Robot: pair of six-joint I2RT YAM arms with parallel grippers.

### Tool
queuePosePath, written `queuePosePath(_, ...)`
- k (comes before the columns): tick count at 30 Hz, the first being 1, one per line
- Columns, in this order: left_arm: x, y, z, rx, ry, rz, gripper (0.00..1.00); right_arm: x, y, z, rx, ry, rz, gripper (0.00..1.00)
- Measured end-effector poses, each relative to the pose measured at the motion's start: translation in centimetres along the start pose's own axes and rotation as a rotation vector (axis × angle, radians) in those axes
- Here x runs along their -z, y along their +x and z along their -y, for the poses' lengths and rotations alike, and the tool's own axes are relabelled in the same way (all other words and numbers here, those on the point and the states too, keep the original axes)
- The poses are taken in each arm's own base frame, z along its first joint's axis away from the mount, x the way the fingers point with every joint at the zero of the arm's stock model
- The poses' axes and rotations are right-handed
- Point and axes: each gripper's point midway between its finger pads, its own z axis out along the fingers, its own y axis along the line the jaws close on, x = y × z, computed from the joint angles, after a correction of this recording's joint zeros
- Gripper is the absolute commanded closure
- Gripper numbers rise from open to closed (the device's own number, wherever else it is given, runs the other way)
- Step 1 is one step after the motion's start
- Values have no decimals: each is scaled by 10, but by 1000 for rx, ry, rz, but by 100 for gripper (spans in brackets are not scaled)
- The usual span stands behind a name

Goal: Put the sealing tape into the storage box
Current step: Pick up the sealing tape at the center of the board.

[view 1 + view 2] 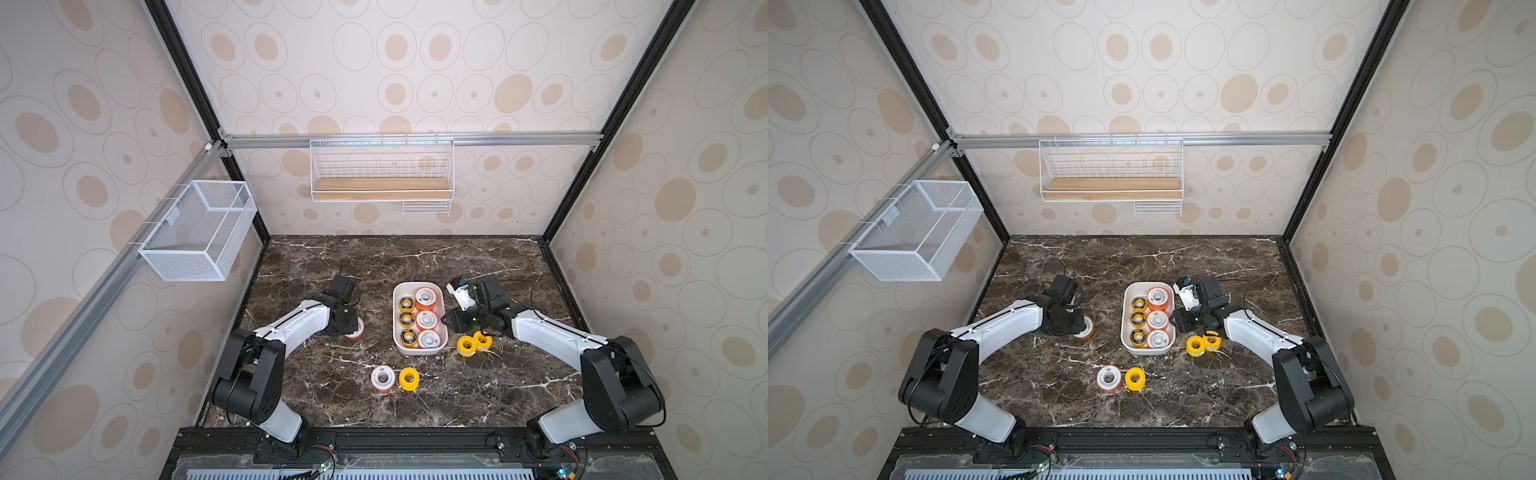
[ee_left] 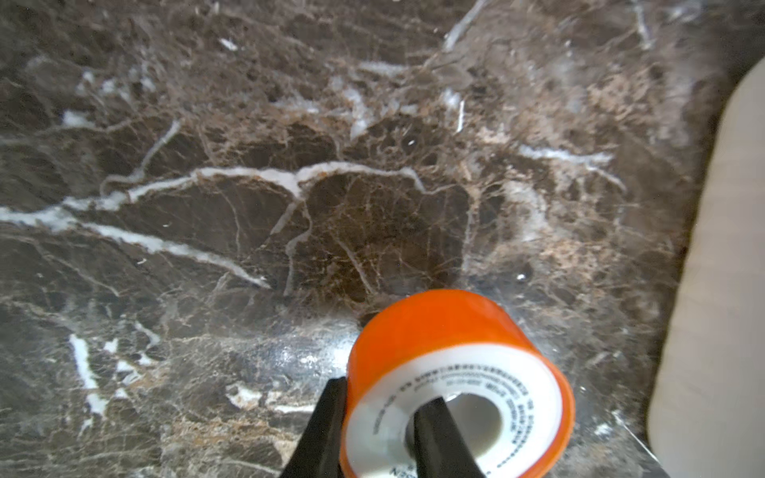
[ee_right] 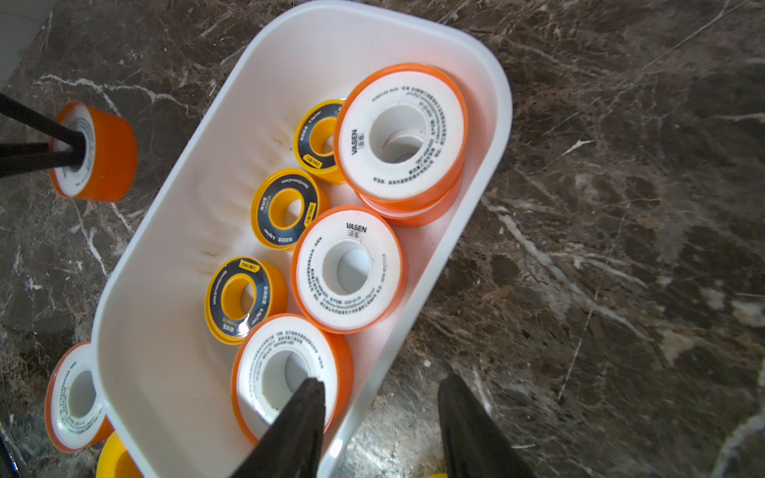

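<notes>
Seven spools of sealing tape lie inside the storage box [image 1: 417, 351], which sits mid-worktop between the two arms. Three dark-faced yellow spools [image 3: 285, 207] form one row. Beside them are four white-faced spools [image 3: 350, 269], two of which form the stacked pair [image 3: 401, 132] at the box's far end.

Five spools are outside on the worktop [image 1: 332, 257]. The orange-rimmed spool [image 2: 434, 327] is near the box on the left arm's side. A loose white-faced spool [image 1: 382, 378] and a solid yellow spool [image 1: 409, 378] sit side by side towards the near edge. The two yellow spools [image 1: 466, 345] are just beside the box on the right arm's side. By that count, the job looks a little over half done.

The left pincer [image 2: 383, 393] is narrowed onto the orange-rimmed spool's wall, one finger down the bore and one outside the rim. I cannot tell whether the spool has left the worktop. The right pincer [image 3: 381, 380] is parted and holds nothing. It hangs astride the box's side wall at the near end, one finger over the nearest white-faced spool and the other over bare worktop.

The box's long axis runs from the robot's side towards the back wall. The spools inside lie flat with their bores pointing up. The gripped spool also has its white face upward.
</notes>
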Motion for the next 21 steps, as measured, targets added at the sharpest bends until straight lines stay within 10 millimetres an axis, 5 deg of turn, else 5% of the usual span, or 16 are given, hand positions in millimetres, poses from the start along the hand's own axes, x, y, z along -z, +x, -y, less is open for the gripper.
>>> queuePosePath(14,61,-17,79,-169,97,99,74,-9,2,2,-32,-21,-32,61)
queuePosePath(21,66,-26,119,-230,132,110,74,-13,5,-2,-61,-67,-47,65)
